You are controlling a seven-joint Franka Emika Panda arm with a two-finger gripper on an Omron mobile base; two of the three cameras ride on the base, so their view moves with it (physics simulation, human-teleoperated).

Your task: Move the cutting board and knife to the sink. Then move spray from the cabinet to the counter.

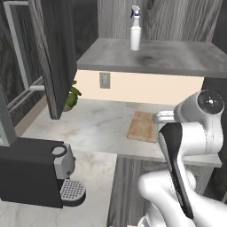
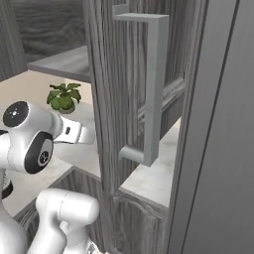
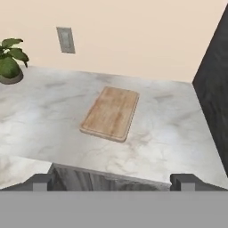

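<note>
Spray [image 1: 135,29] stands upright on the cabinet [image 1: 155,55] shelf, toward its back edge. Cutting board [image 3: 110,113] lies flat mid-counter [image 3: 53,111], partly hidden behind the arm in the left base view. Gripper [image 3: 114,181] released, jaws wide, holding nothing, above the counter's front edge.

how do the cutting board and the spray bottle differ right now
The cutting board lies flat on the pale counter; the spray bottle stands upright on the grey cabinet shelf above. The board is light-brown wood, the bottle white with a blue trigger. Neither is held.
</note>
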